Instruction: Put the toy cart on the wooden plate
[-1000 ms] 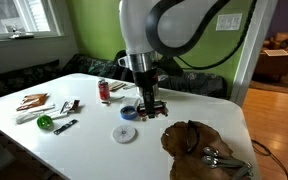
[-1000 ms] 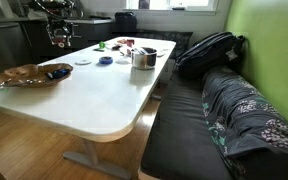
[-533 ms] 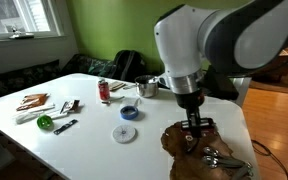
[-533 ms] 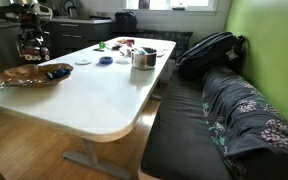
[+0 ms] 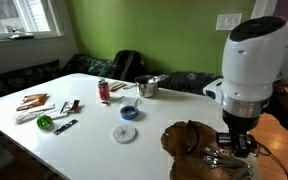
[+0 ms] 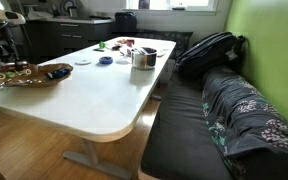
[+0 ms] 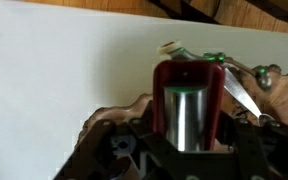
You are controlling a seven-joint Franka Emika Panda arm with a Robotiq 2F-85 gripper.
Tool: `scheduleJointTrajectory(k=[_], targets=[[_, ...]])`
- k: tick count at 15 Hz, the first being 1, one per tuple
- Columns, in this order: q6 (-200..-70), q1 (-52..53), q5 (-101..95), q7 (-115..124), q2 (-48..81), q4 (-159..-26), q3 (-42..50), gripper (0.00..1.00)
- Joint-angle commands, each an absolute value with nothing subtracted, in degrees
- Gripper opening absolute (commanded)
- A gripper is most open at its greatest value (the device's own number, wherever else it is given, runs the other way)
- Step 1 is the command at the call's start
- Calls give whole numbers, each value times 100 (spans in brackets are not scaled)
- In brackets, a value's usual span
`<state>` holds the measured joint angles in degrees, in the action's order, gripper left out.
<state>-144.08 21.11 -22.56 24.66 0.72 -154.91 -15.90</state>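
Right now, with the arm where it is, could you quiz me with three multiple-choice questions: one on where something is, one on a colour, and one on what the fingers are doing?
1. Where is the toy cart?
A) over the wooden plate
B) on the floor
C) on the windowsill

2. What colour is the flat round disc?
A) red
B) white
C) black

3. The fingers are:
A) open and empty
B) out of sight
C) closed on the toy cart

Answers:
1 A, the wrist view shows the plate's wood beneath the cart.
2 B, it looks white in an exterior view.
3 C, the wrist view shows the cart clamped between them.
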Motion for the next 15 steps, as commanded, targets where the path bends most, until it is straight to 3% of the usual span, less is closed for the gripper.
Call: scheduleJointTrajectory(k=[1,7,15], targets=[[-15561,1846,-3415,3271,-391,-16091,-1564,26],[-17113,1456,-5117,3632,162,-15638,-1121,26],[-17205,1197,-4239,1877,1744,-14973,-1407,26]])
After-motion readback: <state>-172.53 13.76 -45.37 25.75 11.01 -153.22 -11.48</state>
